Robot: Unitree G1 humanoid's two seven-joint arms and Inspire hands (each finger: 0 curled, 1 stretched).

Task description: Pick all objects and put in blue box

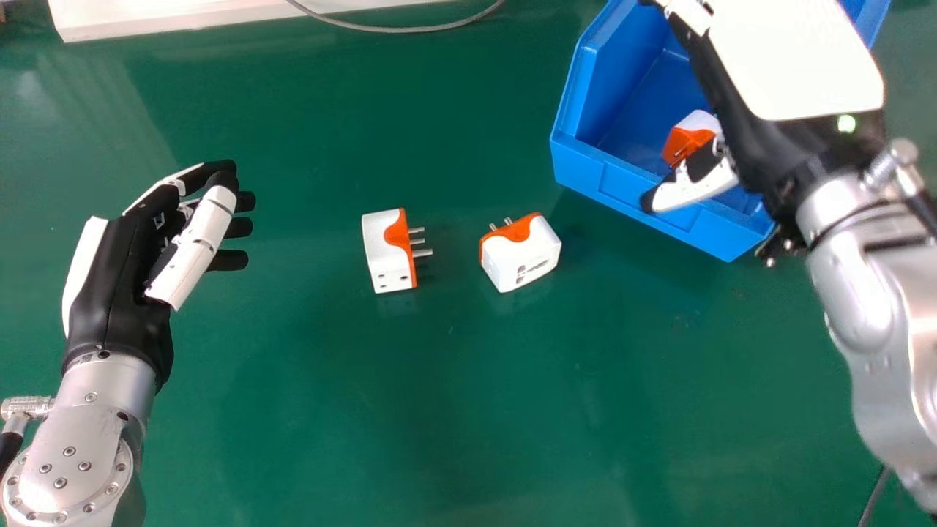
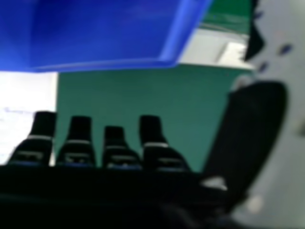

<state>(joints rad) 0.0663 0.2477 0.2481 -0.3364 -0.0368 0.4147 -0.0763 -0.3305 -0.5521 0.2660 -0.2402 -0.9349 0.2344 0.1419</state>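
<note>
Two plug adapters point(image 1: 388, 251) lie on the counter point(image 1: 366, 410) between left hand point(image 1: 117, 278) and blue box point(image 1: 622, 183); third adapter point(image 1: 684, 140) inside, partly screened by right hand point(image 1: 790, 66). Grey cable point(image 1: 410, 30) beyond. Both hands' fingers: released.

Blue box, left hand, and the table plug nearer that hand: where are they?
Blue box point(image 1: 622, 188): head view, near wall.
Left hand point(image 1: 196, 245): head view, white thumb.
Table plug point(image 1: 381, 256): head view, white casing.

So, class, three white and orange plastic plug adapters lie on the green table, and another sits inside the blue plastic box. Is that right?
Not quite. The head view shows two, not three, on the green table: a left adapter and a right adapter. Another adapter does sit inside the blue plastic box.
</note>
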